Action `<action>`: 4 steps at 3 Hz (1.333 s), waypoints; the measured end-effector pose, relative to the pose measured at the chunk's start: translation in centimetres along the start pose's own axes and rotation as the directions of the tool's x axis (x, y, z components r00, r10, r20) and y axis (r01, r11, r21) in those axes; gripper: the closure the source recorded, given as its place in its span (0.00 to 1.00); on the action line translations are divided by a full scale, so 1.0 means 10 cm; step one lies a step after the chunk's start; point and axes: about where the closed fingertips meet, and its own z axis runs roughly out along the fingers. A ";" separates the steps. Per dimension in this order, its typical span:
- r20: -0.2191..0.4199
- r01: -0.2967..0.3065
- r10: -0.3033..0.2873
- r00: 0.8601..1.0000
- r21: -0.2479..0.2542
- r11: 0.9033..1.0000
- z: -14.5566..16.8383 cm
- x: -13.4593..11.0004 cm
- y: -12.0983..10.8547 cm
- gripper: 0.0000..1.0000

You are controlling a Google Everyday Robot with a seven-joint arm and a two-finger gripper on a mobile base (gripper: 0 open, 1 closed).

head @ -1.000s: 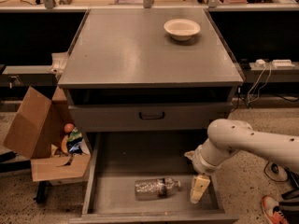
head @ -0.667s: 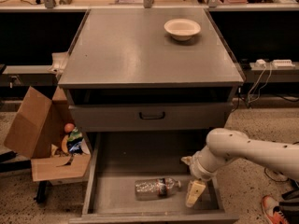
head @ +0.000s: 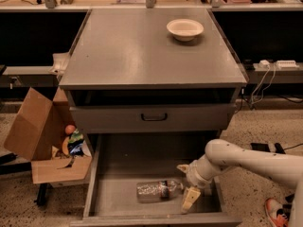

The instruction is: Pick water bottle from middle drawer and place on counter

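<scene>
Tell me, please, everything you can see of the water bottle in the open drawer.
The water bottle is small, of clear crinkled plastic with a dark label band. It lies on its side on the floor of the middle drawer, near the front, with its narrow neck pointing toward the claw. The claw is open there, with one finger on each side of the neck; whether it touches is unclear.

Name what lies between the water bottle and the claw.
Nothing in the camera view: the claw sits right beside the water bottle in the middle drawer.
</scene>
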 end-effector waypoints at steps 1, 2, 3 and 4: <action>0.026 0.000 0.000 1.000 -0.019 1.000 0.19 0.06 -0.12 0.00; 0.053 0.004 -0.002 0.999 -0.031 1.000 0.36 0.05 -0.25 0.00; 0.072 0.008 -0.006 0.997 -0.035 0.999 0.46 0.01 -0.31 0.00; 0.089 0.015 -0.011 0.996 -0.040 0.999 0.55 -0.06 -0.33 0.19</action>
